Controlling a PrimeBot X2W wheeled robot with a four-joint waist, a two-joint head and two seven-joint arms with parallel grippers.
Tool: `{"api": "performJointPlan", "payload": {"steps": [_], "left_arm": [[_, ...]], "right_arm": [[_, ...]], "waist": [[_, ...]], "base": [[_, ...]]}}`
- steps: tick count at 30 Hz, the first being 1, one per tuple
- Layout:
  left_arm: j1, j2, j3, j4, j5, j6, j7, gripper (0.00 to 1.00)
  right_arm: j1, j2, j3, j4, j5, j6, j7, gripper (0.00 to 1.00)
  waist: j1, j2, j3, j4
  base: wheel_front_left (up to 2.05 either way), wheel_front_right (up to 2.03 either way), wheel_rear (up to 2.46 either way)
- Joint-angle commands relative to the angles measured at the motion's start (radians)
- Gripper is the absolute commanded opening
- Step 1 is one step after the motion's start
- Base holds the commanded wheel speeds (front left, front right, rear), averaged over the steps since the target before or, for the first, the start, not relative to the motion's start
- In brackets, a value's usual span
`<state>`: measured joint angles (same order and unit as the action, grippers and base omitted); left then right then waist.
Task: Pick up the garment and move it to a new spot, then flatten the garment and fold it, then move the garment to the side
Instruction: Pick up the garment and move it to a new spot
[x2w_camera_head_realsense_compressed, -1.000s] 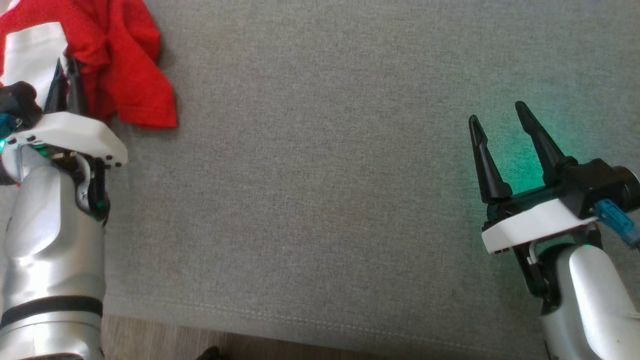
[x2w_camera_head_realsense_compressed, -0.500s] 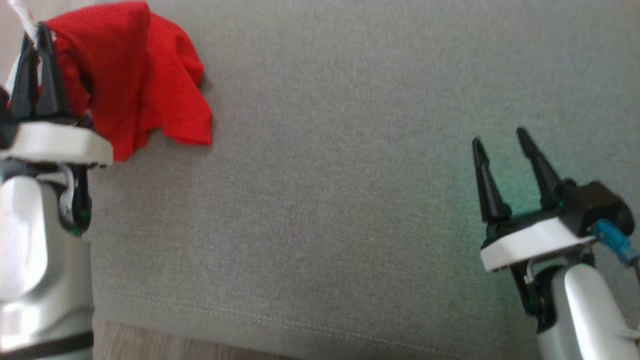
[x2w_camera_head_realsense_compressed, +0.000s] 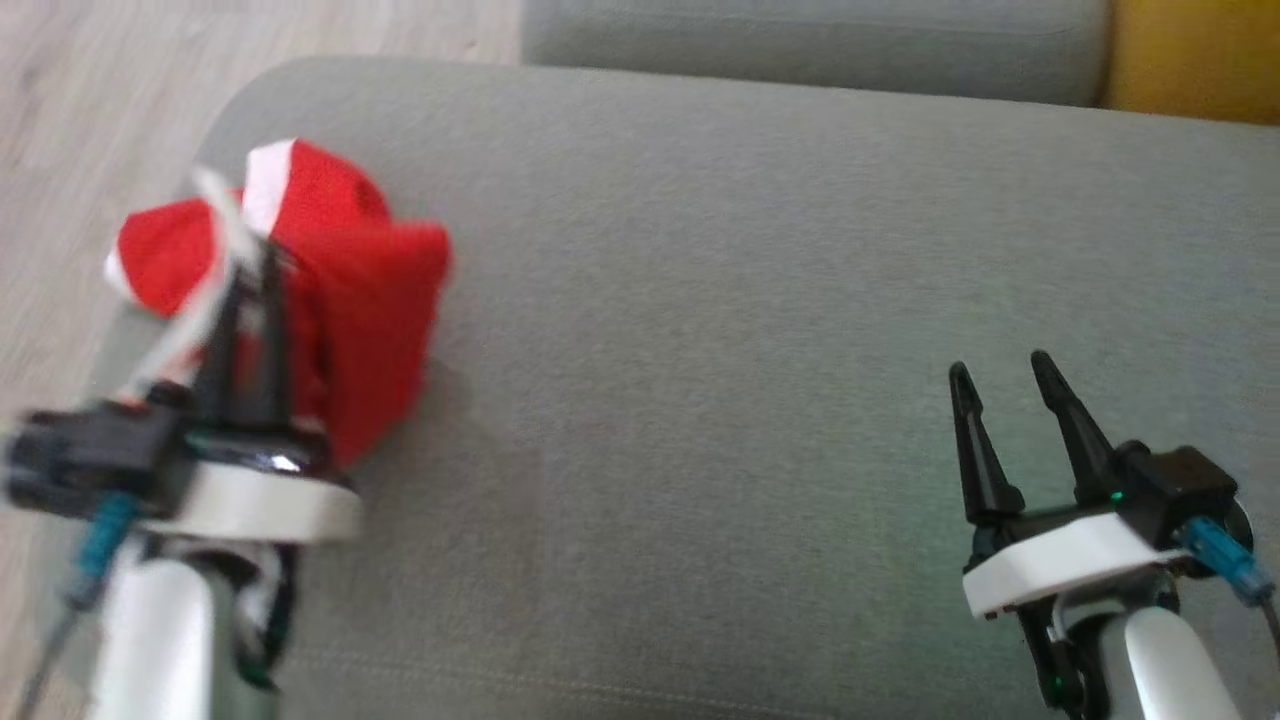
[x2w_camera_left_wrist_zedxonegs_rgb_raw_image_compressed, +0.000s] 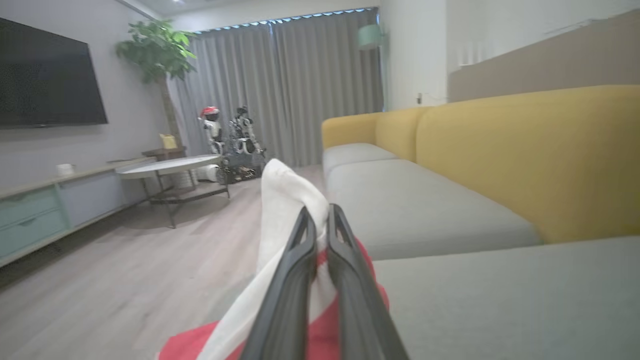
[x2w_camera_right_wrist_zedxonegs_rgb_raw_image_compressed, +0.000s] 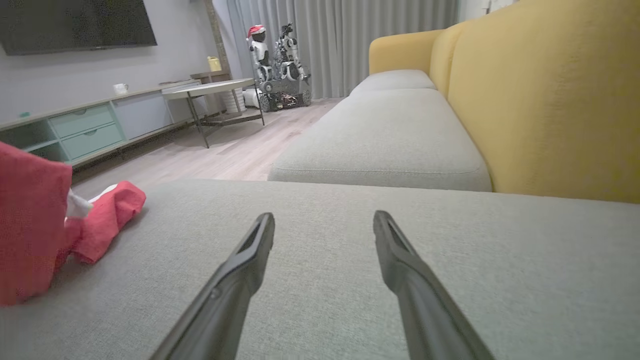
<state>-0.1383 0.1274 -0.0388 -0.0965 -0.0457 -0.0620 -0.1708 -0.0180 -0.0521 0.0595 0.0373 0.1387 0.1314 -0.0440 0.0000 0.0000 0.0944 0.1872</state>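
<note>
Garment: a red garment (x2w_camera_head_realsense_compressed: 360, 300) with white trim, bunched in a heap by the left edge of the grey sofa cushion (x2w_camera_head_realsense_compressed: 720, 300). Part of it is drawn up off the cushion, and the rest lies on the cushion.
Left gripper: the left gripper (x2w_camera_head_realsense_compressed: 255, 270) is at the garment, over the left edge of the cushion. Its fingers (x2w_camera_left_wrist_zedxonegs_rgb_raw_image_compressed: 295, 280) are pressed together on a white strip of the cloth. In the left wrist view the strip stands up between the tips, with red cloth below them.
Right gripper: the right gripper (x2w_camera_head_realsense_compressed: 1000, 365) hangs over the near right part of the cushion, well apart from the garment. Its fingers (x2w_camera_right_wrist_zedxonegs_rgb_raw_image_compressed: 235, 280) are spread wide with nothing between them but bare grey fabric.
Cushion: the middle of the cushion is plain cloth, and a seam runs along its near edge.
Sofa: a yellow backrest (x2w_camera_right_wrist_zedxonegs_rgb_raw_image_compressed: 550, 100) shows at the far right corner. A second grey cushion (x2w_camera_right_wrist_zedxonegs_rgb_raw_image_compressed: 390, 135) lies beyond the one that carries the garment.
Floor: pale wood floor (x2w_camera_head_realsense_compressed: 100, 100) shows past the left edge.
Sharpness: the left arm and the garment are blurred in the head view, so the exact fold of the cloth cannot be told.
</note>
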Motion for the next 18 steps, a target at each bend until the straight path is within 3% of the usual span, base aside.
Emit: {"api": "performJointPlan", "payload": {"steps": [1,8,18], "left_arm": [[-0.026,0.007,0.015,-0.052,-0.001,-0.004,0.011,0.00],[-0.017,-0.034,-0.144,-0.046,-0.024,-0.039,0.052,0.00],[-0.224,-0.068,-0.334,0.096,-0.064,-0.059,0.039,0.00]], "right_arm": [[-0.014,0.001,0.020,-0.040,0.009,-0.001,-0.007,1.00],[-0.008,0.002,0.019,-0.057,0.040,-0.001,-0.006,1.00],[-0.033,0.002,0.033,-0.066,0.069,-0.001,-0.019,1.00]], "waist": [[0.0000,0.0000,-0.021,-0.035],[0.0000,0.0000,-0.020,-0.150],[0.0000,0.0000,0.027,-0.393]], "base": [[0.00,0.00,0.00],[0.00,0.00,0.00],[0.00,0.00,0.00]]}}
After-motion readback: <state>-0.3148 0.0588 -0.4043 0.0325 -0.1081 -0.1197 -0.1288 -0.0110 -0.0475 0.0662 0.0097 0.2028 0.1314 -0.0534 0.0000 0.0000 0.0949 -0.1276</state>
